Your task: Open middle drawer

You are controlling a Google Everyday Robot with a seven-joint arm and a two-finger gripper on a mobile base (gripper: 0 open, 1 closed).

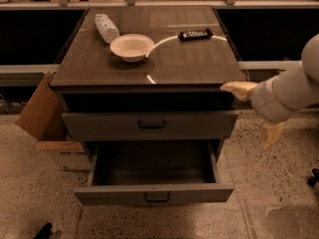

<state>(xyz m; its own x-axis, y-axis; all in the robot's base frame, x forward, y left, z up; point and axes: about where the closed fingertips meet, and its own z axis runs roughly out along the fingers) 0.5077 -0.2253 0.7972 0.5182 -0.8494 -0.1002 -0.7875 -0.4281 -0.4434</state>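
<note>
The middle drawer (pixel 155 193) is pulled out towards me, its grey inside bare, with a low wide front and a small dark bar handle. Above it the taller-fronted top drawer (pixel 149 125) is shut. The lowest drawer is hidden beneath the open one. My gripper (pixel 246 114) is at the cabinet's right front corner, above and to the right of the open drawer. It is open and empty: one beige finger (pixel 238 89) points left at the tabletop's edge, the other (pixel 270 134) hangs down.
On the cabinet top (pixel 189 63) stand a white bowl (pixel 132 47), a lying plastic bottle (pixel 106 27) and a black-wrapped snack bar. A cardboard box (pixel 40 112) leans against the cabinet's left side. A dark caster (pixel 313 178) is at the right edge.
</note>
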